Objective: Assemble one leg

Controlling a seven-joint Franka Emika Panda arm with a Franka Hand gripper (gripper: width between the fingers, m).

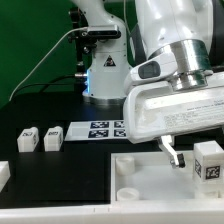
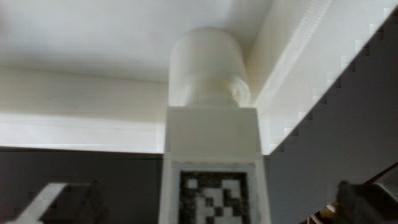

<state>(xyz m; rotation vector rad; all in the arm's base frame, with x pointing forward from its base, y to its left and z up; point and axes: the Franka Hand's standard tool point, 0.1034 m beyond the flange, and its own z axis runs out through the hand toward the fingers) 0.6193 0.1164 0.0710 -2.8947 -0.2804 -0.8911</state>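
The leg is a small white block with a black-and-white tag. It stands upright at the exterior view's right, over the right part of the large white tray. My gripper hangs over it, one dark finger to the leg's left and the other hidden behind it. In the wrist view the leg runs between my two fingertips, with a gap on each side. Its round end points at the tray's white surface. My gripper is open around the leg.
Two more small white tagged blocks stand on the black table at the exterior view's left. The marker board lies behind them. A white part sits at the left edge. The robot base stands at the back.
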